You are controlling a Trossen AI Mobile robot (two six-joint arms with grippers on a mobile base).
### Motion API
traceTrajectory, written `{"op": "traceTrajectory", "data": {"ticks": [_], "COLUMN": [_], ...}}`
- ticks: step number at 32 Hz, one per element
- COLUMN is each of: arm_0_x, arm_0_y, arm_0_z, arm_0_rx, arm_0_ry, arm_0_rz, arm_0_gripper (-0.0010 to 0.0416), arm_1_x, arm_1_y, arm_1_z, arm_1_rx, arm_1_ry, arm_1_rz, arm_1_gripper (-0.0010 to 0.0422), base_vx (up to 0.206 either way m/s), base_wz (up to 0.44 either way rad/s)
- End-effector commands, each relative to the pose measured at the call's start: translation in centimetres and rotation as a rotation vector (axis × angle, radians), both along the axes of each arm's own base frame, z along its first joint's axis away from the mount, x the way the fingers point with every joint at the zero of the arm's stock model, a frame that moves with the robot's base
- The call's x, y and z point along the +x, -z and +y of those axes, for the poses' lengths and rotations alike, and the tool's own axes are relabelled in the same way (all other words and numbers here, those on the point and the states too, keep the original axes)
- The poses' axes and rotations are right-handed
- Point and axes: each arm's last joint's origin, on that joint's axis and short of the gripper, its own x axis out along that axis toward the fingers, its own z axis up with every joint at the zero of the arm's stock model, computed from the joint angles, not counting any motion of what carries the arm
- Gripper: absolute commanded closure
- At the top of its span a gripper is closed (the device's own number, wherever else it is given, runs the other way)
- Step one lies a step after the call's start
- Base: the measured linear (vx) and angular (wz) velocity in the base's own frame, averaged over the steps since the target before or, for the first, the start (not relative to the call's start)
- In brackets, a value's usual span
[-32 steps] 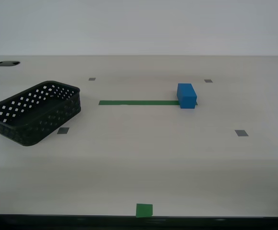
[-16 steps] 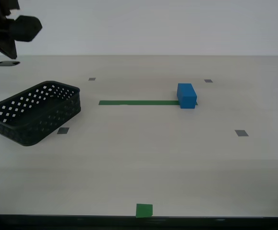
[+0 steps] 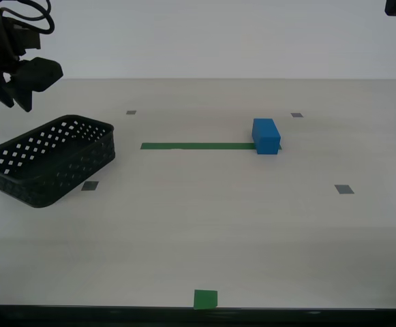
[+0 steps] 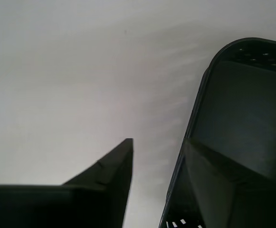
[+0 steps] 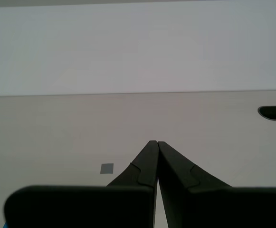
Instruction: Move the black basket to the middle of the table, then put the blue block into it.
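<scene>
Exterior view: my second claw (image 3: 22,87), jaws open, hovers above the black basket (image 3: 51,161) at far left for gripping its rim; my first claw (image 5: 156,145) is closed, empty.

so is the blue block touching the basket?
Apart. The exterior view shows the blue block at the end of the green tape strip, with bare table separating it from the black basket on that view's left.

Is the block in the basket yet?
No, the block sits on the table at the end of the green tape, apart from the basket.
</scene>
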Motion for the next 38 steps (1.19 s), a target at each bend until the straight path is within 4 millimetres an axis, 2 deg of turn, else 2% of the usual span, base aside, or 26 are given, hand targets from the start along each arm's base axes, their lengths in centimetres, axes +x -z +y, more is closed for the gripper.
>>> {"op": "traceTrajectory", "data": {"ticks": [1, 2, 3, 6, 13, 19, 26, 29, 35, 38], "arm_0_x": [0.0, 0.0, 0.0, 0.0, 0.0, 0.0, 0.0, 0.0, 0.0, 0.0], "arm_0_y": [0.0, 0.0, 0.0, 0.0, 0.0, 0.0, 0.0, 0.0, 0.0, 0.0], "arm_0_z": [0.0, 0.0, 0.0, 0.0, 0.1, 0.1, 0.1, 0.1, 0.1, 0.1], "arm_0_rx": [0.001, 0.001, 0.002, 0.013, 0.033, 0.033, 0.033, 0.033, 0.033, 0.033], "arm_0_ry": [-0.001, -0.001, -0.001, 0.002, 0.007, 0.006, 0.006, 0.006, 0.005, 0.005], "arm_0_rz": [0.0, 0.0, -0.001, 0.0, 0.0, 0.0, 0.0, 0.0, 0.001, 0.001], "arm_0_gripper": [0.0406, 0.0406, 0.0405, 0.0406, 0.0406, 0.0406, 0.0405, 0.0405, 0.0406, 0.0406], "arm_1_x": [0.0, -0.1, -0.2, -0.7, -1.8, -2.4, -1.9, -1.6, -0.3, 0.1], "arm_1_y": [0.0, 0.0, 0.3, 0.9, 2.6, 3.8, 3.8, 4.4, 7.8, 8.3], "arm_1_z": [-0.1, -0.1, -0.1, -0.2, -0.2, -0.2, -0.2, -0.2, -0.2, -0.2], "arm_1_rx": [-0.015, -0.016, -0.017, -0.061, -0.081, -0.083, -0.077, -0.072, -0.07, -0.071], "arm_1_ry": [0.011, 0.011, 0.016, 0.015, -0.035, -0.046, -0.043, -0.023, -0.05, -0.056], "arm_1_rz": [0.004, 0.008, 0.035, 0.058, 0.089, 0.075, 0.02, 0.027, 0.141, 0.155], "arm_1_gripper": [0.0208, 0.0197, 0.0168, 0.015, 0.0177, 0.0167, 0.0165, 0.0165, 0.0165, 0.0165], "base_vx": [0.0, 0.0, 0.0, 0.0, 0.0, 0.0, 0.0, 0.0, 0.0, 0.0], "base_wz": [0.0, 0.0, 0.0, 0.0, 0.0, 0.0, 0.0, 0.0, 0.0, 0.0]}}
